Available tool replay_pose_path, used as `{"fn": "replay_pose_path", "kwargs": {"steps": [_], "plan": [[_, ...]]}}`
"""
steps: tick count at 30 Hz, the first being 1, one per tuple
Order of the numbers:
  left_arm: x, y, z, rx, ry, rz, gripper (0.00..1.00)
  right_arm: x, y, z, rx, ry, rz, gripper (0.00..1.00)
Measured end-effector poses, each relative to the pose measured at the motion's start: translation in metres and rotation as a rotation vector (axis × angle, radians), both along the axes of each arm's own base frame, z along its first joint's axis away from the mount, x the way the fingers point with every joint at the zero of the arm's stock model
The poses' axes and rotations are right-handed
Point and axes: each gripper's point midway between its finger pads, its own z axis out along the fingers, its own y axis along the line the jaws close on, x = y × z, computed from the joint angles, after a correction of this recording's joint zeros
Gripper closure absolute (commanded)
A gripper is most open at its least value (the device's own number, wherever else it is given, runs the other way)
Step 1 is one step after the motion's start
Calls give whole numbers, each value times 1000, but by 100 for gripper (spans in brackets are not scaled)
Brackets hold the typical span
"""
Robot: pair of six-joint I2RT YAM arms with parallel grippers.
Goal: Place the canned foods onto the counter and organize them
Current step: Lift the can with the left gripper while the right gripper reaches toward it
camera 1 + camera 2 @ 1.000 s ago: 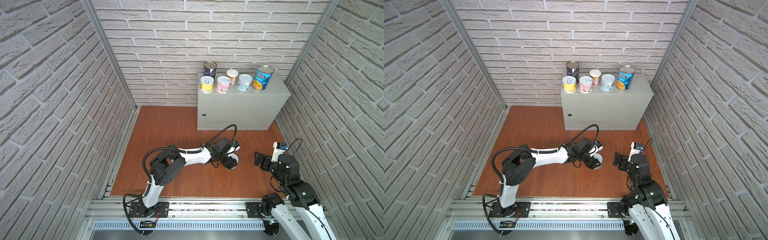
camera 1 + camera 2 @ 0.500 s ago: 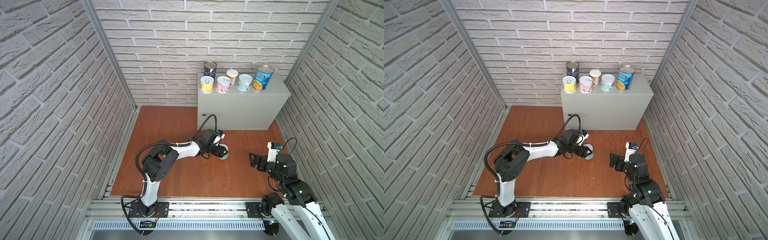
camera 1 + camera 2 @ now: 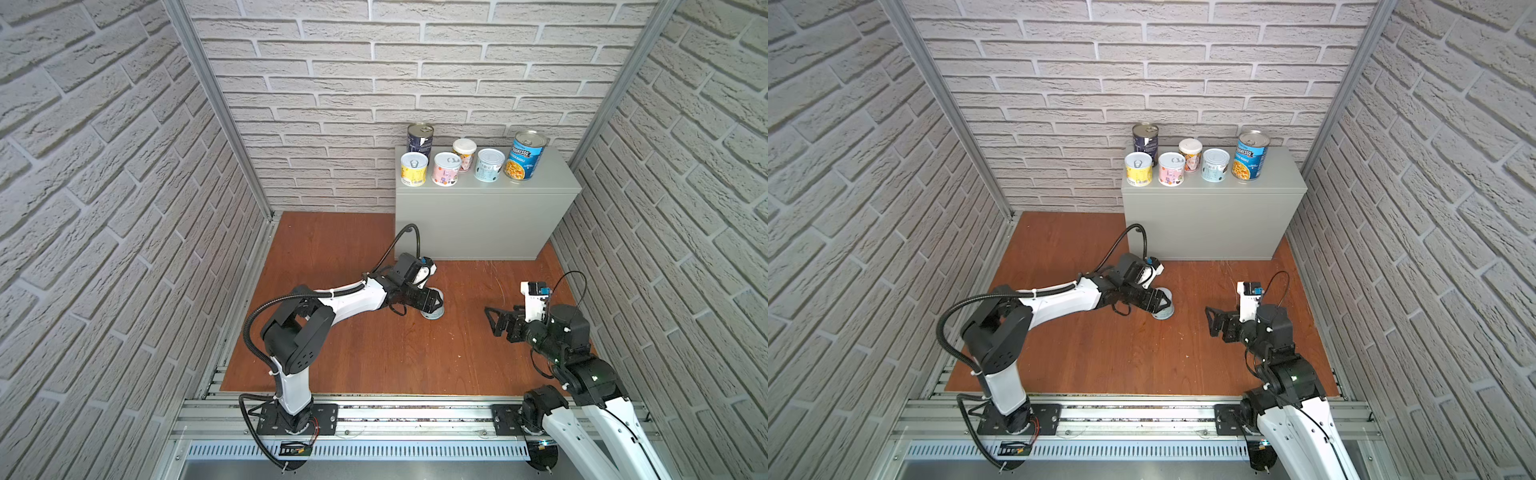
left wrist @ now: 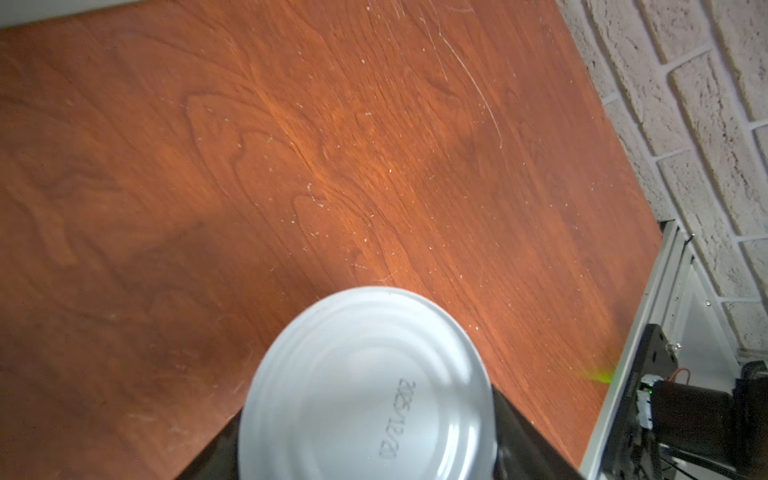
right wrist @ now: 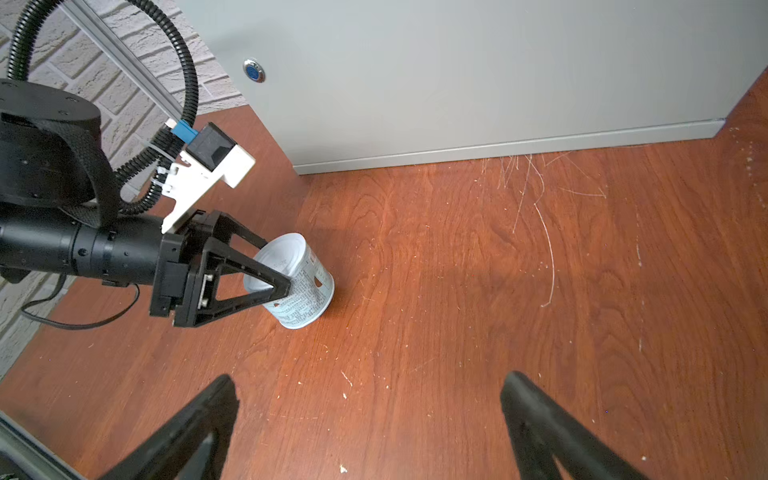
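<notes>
**1. Change.** Over the last sec the left claw point(image 5: 276, 266) is carrying the last can point(image 5: 297, 282) across the floor point(image 3: 374, 353). It is moving away from the right arm and toward the front of the counter point(image 3: 552, 178). The right claw point(image 5: 368, 395) is trailing a little toward mid-floor.

**2. Claw state.**
- Left claw: clamping fairly wide on the can's label wall. The left wrist view is showing the can's flat stamped end point(image 4: 365, 386) between the fingers.
- Right claw: standing spread wide, holding nothing, and pointing at the can from well apart.

**3. Can position.** The can is tilting, low, near the counter's front corner on the lock point(image 5: 253, 70) side. Its lower rim is prob. touching or just clearing the wood; the views are not settling which.

**4. Counter top.** Six cans are standing upright, most of them near the front edge:
- navy can point(image 3: 419, 139)
- yellow can point(image 3: 414, 168)
- pink can point(image 3: 446, 168)
- peach can point(image 3: 464, 154)
- teal can point(image 3: 489, 165)
- soup can point(image 3: 523, 156)

**5. Meaning for task.** By this count the held can is the seventh and final one, so the job is nearing its end. Transport is under way, but the lift to top height is not yet done. The next move is calling for a rise clear of the counter's edge, righting the can, and setting it beside the row. Main risk: clipping the edge or nudging a neighbour.
</notes>
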Motion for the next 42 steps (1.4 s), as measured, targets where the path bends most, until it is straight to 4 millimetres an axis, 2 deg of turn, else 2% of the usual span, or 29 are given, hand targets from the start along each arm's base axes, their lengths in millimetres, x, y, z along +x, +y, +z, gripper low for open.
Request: {"fn": "replay_pose_path", "kwargs": {"steps": [6, 11, 21, 28, 33, 42], "plan": [[5, 25, 24, -30, -16, 61, 51, 7, 15, -5, -6, 19, 63, 0], [9, 40, 31, -35, -7, 100, 51, 11, 39, -12, -41, 32, 152, 0], [12, 63, 51, -46, 6, 164, 52, 20, 92, -22, -251, -21, 318, 0], [2, 66, 67, -83, 34, 165, 52, 29, 132, -12, -238, -150, 432, 0], [-8, 62, 77, -125, 67, 141, 52, 33, 156, -20, -245, -169, 511, 0], [-20, 56, 96, -202, 113, 115, 52, 38, 174, -12, -217, -233, 557, 0]]}}
